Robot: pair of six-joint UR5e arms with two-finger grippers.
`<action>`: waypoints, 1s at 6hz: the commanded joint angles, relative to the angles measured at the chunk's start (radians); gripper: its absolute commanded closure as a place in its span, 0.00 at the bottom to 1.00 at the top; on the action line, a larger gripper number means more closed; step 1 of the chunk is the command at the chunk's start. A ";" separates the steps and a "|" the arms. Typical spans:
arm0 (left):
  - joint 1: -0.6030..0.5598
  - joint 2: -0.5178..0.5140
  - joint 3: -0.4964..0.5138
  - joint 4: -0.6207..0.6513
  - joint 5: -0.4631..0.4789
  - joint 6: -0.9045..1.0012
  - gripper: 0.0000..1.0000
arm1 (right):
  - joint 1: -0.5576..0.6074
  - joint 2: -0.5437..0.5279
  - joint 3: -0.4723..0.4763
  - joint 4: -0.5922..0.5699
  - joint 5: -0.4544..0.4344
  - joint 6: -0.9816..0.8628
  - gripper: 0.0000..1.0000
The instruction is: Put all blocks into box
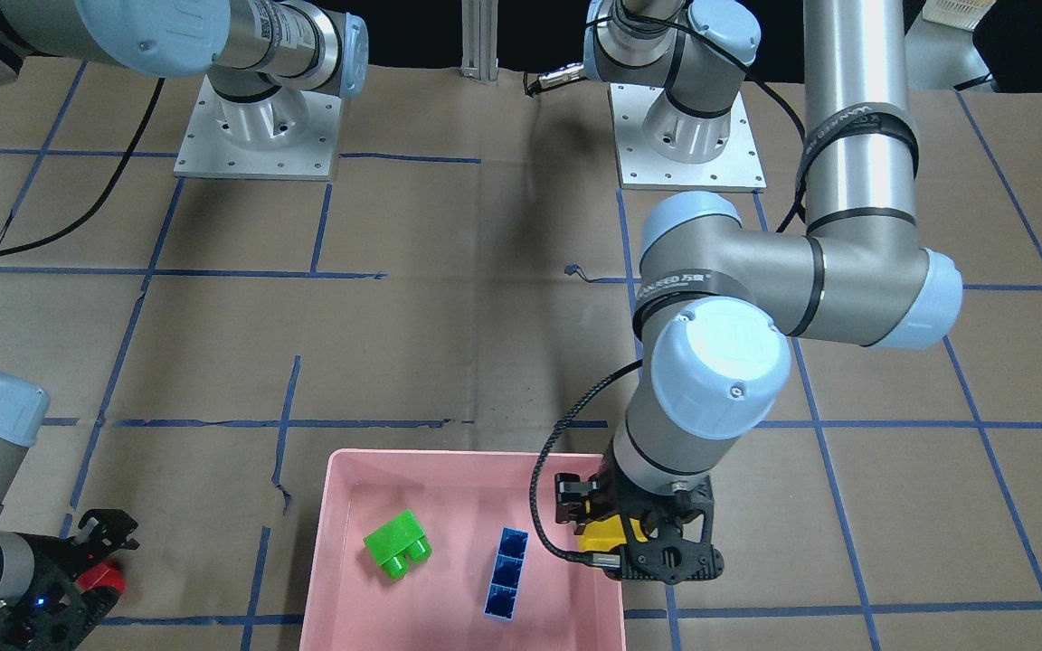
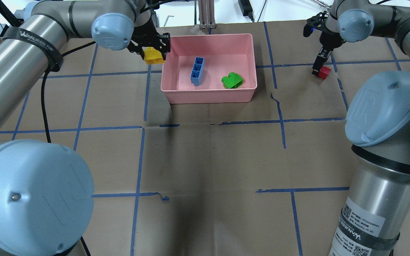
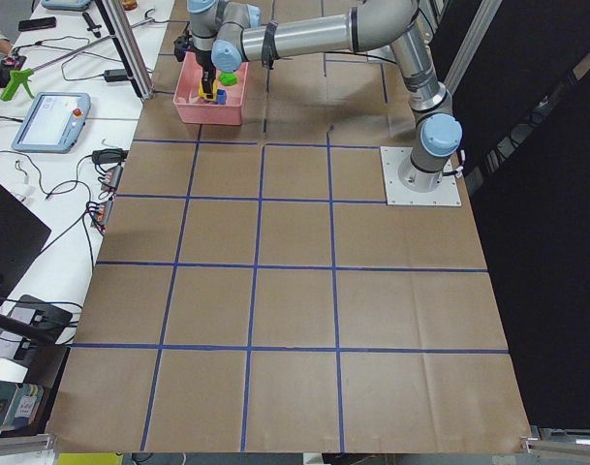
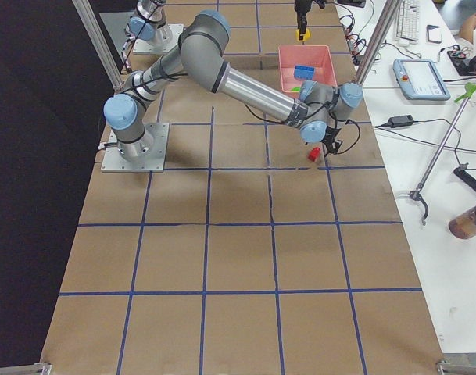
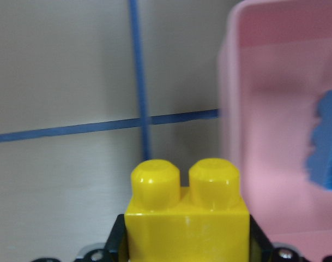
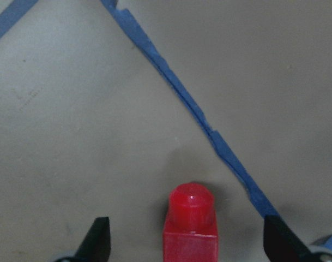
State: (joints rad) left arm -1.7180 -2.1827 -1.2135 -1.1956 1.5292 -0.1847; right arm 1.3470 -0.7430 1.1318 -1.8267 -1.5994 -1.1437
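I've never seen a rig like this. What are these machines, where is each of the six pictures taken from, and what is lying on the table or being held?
The machine is a robot with a left arm and a right arm bolted to a paper-covered table, each ending in a two-finger gripper. One picture looks from across the table, one from behind the robot, two from the table's ends, and two from cameras on the wrists. A pink box holds a blue block and a green block. The left gripper is shut on a yellow block, just outside the box's wall. The right gripper is open, its fingers either side of a red block on the table.
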 commanded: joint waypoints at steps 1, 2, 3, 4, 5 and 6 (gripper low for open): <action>-0.060 -0.044 -0.003 0.089 -0.046 -0.085 0.60 | -0.006 0.002 0.014 -0.037 0.001 0.005 0.20; -0.064 -0.040 -0.006 0.094 -0.038 -0.082 0.01 | -0.006 0.001 0.013 -0.042 0.002 0.001 0.46; -0.066 -0.019 -0.004 0.085 -0.043 -0.082 0.00 | -0.006 -0.001 0.010 -0.052 0.002 -0.002 0.66; -0.068 0.019 -0.006 0.053 -0.040 -0.082 0.00 | -0.006 -0.003 -0.004 -0.058 0.004 -0.002 0.74; -0.065 0.112 -0.012 -0.096 -0.032 -0.069 0.00 | -0.006 -0.010 -0.027 -0.065 0.013 0.016 0.76; -0.055 0.217 -0.017 -0.225 -0.030 -0.050 0.00 | -0.006 -0.027 -0.103 -0.048 0.010 0.080 0.77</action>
State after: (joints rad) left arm -1.7795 -2.0586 -1.2261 -1.3008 1.4957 -0.2499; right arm 1.3407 -0.7561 1.0877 -1.8844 -1.5894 -1.1122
